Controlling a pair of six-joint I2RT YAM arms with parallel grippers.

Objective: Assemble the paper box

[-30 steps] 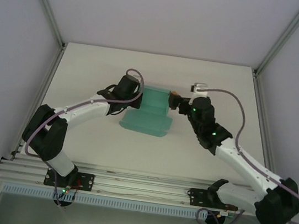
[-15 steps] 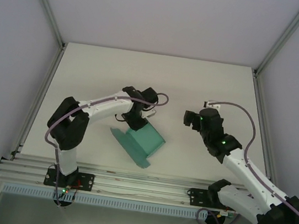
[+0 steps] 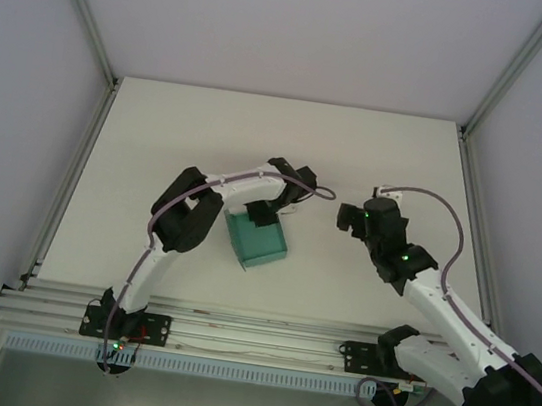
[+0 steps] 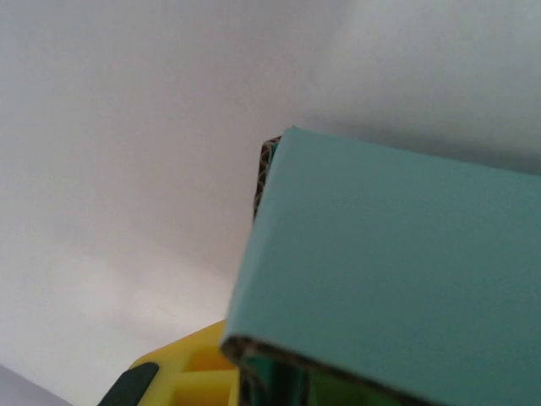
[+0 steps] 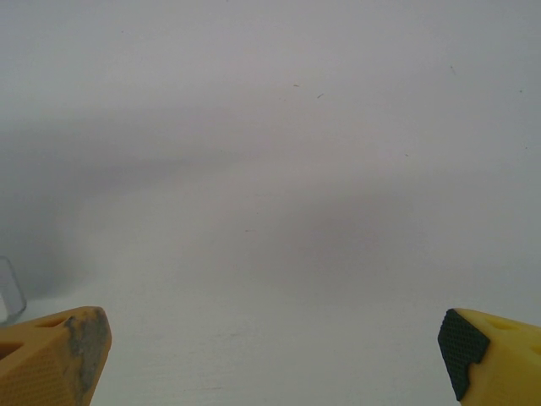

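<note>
The paper box (image 3: 257,244) is teal card, partly folded, tilted over the middle of the white table. My left gripper (image 3: 267,215) is shut on its upper far edge, with the left arm curled back tightly beside it. In the left wrist view the teal card (image 4: 397,271) covers the right side, its corrugated edge against my yellow finger (image 4: 182,376) at the bottom. My right gripper (image 3: 343,218) stands open a short way right of the box, apart from it. In the right wrist view its fingertips (image 5: 59,355) sit far apart over bare table, nothing between them.
The white table (image 3: 159,137) is ringed by pale walls and metal frame posts (image 3: 82,5). An aluminium rail (image 3: 252,340) with both arm bases runs along the near edge. The right arm's cable (image 3: 441,212) loops above its forearm.
The left arm has curled inward, carrying the box nearer and turning it so it looks smaller and more folded. The right gripper has drawn back to the right, away from the box's right edge.
</note>
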